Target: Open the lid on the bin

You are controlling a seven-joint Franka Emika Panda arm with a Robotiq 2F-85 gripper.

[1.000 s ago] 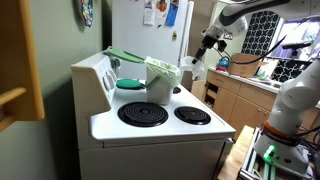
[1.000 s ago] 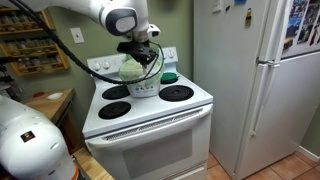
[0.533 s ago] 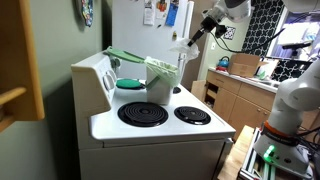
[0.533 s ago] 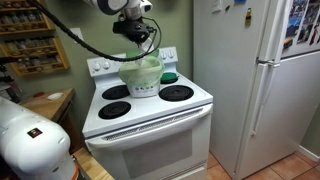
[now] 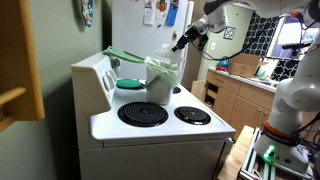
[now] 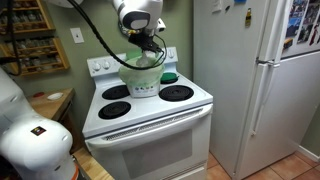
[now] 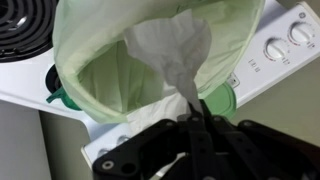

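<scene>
The pale green bin (image 5: 160,82) stands at the back of the white stove, also in the other exterior view (image 6: 140,75). The lid (image 5: 122,55) juts out flat from the bin's rim over the stove's back panel. In the wrist view I look down into the open bin (image 7: 70,70), which holds a pale green liner (image 7: 165,45). My gripper (image 5: 181,42) (image 6: 148,47) hovers just above the bin's rim. Its jaws (image 7: 196,105) are shut, and a crumpled white strip tapers up into their tips.
A round teal-green disc (image 5: 130,84) (image 7: 218,100) lies on the burner beside the bin. The stove (image 6: 150,112) has coil burners in front and knobs (image 7: 275,48) on its back panel. A fridge (image 6: 260,80) stands close beside it, and counters (image 5: 240,90) lie beyond.
My gripper rose from beside the bin's rim, then swung back toward the bin and dipped a little, the white strip following it. The lid and bin have not moved.
</scene>
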